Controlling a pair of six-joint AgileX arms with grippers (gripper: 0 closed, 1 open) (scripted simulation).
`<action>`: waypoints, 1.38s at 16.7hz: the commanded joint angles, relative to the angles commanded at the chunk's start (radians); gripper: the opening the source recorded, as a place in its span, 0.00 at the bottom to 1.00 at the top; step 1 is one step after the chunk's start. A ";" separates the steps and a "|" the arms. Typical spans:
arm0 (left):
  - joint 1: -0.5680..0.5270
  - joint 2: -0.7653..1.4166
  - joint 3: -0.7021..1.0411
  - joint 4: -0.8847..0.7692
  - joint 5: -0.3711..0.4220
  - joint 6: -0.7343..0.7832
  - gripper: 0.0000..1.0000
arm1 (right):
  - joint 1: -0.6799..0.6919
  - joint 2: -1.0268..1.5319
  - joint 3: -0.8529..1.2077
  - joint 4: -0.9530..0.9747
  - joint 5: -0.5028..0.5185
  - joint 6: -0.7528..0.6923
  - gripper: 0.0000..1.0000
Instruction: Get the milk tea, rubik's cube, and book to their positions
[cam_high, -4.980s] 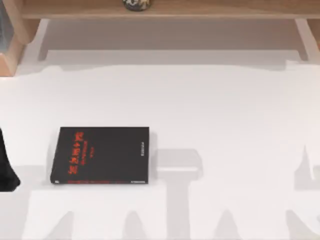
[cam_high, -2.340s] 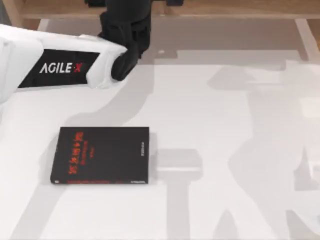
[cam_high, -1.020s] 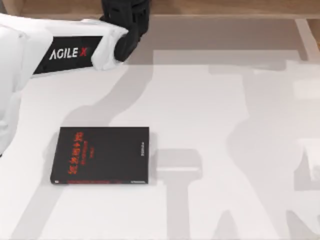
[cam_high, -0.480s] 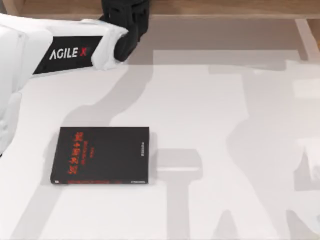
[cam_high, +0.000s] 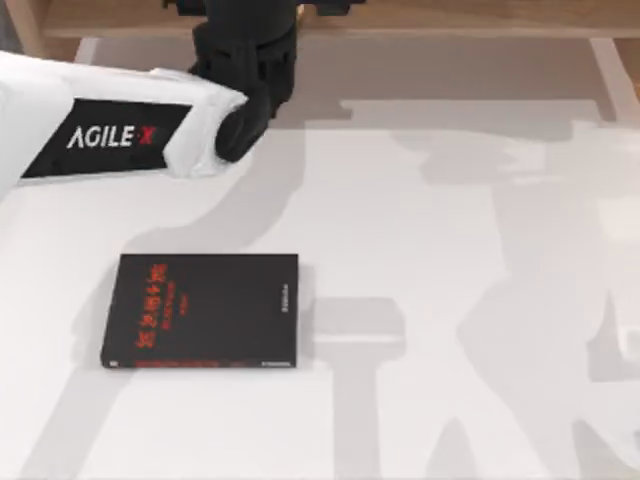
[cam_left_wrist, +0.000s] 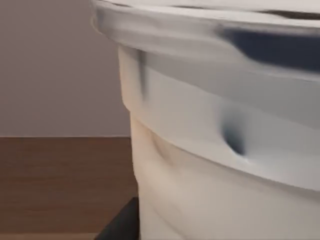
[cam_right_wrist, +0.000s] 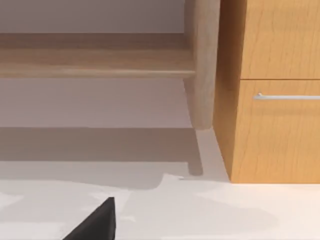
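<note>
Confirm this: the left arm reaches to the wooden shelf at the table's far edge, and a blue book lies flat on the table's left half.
Wrong on colour: the top view shows the book is black with red lettering, not blue. The rest stands.

left arm (cam_high: 110, 135): far-left, reaching shelf (cam_high: 450, 15) | black book (cam_high: 200, 311): table (cam_high: 450, 300) left
</note>
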 joint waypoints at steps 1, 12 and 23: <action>-0.008 -0.029 -0.049 0.009 -0.007 0.000 0.00 | 0.000 0.000 0.000 0.000 0.000 0.000 1.00; -0.047 -0.117 -0.142 0.064 -0.004 -0.002 0.00 | 0.000 0.000 0.000 0.000 0.000 0.000 1.00; -0.067 -0.173 -0.360 0.208 0.506 -0.034 0.00 | 0.000 0.000 0.000 0.000 0.000 0.000 1.00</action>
